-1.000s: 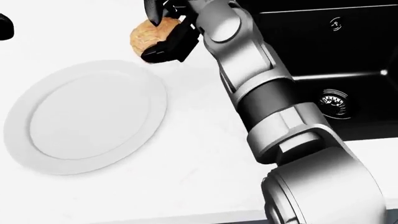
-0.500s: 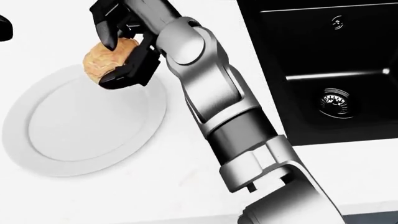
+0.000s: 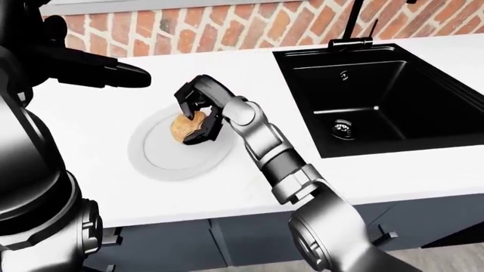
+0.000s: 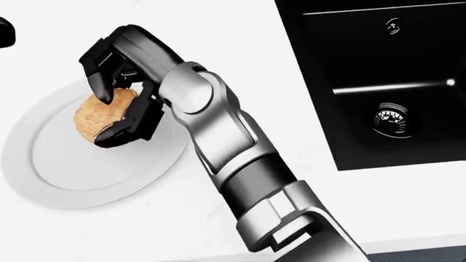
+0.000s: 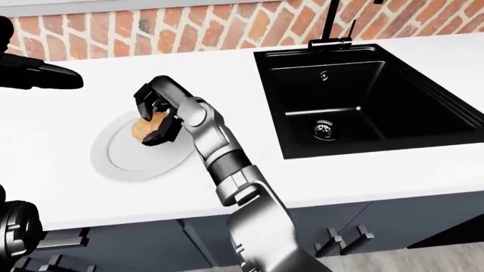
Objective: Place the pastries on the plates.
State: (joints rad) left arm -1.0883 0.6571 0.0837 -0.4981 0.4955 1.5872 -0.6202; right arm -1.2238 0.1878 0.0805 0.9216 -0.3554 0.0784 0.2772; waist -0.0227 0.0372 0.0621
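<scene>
Countertop [image 3: 227, 187] lay white around me, with the black sink [image 3: 378, 96] well off to the right and brick wall [image 3: 227, 22] along the top of the eye views. I had my right hand [image 4: 109, 112] clenched around the pastry [image 4: 98, 115], black fingers [image 4: 98, 90] over its top, holding it above the plate [image 4: 65, 174]. My left hand [image 3: 125, 76] reached in dark at upper left; I could not tell its state.

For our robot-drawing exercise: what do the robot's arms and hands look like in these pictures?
The right arm is glossy silver-grey, built of rounded segments with a dark band above the wrist. The right hand is black, with three chunky jointed fingers. The left arm looks darker metallic grey.
</scene>
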